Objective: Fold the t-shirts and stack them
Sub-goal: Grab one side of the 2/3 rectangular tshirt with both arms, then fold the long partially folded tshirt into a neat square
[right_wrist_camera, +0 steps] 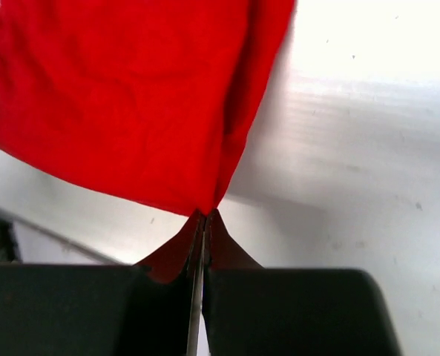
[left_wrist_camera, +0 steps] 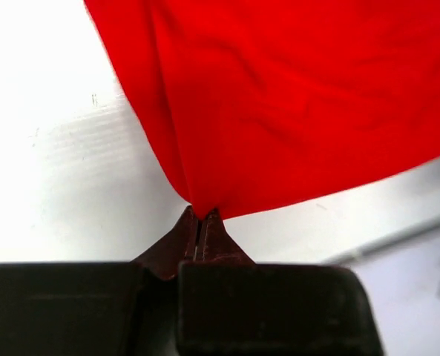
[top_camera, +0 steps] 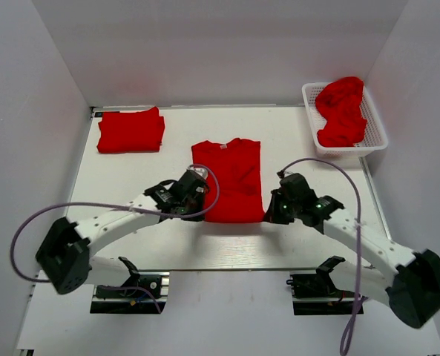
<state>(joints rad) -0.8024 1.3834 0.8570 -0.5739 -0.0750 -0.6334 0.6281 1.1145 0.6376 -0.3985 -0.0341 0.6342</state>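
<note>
A red t-shirt (top_camera: 228, 178) lies in the middle of the table, sleeves folded in, collar at the far end. My left gripper (top_camera: 197, 210) is shut on its near left corner (left_wrist_camera: 202, 206). My right gripper (top_camera: 266, 215) is shut on its near right corner (right_wrist_camera: 207, 208). The hem hangs between the two grippers, lifted a little off the table. A folded red t-shirt (top_camera: 130, 130) lies at the far left. More crumpled red t-shirts (top_camera: 342, 110) fill the white basket (top_camera: 379, 133) at the far right.
White walls close in the table on the left, back and right. The table's near edge (top_camera: 227, 265) runs just behind the arm bases. Purple cables loop from both arms over the table.
</note>
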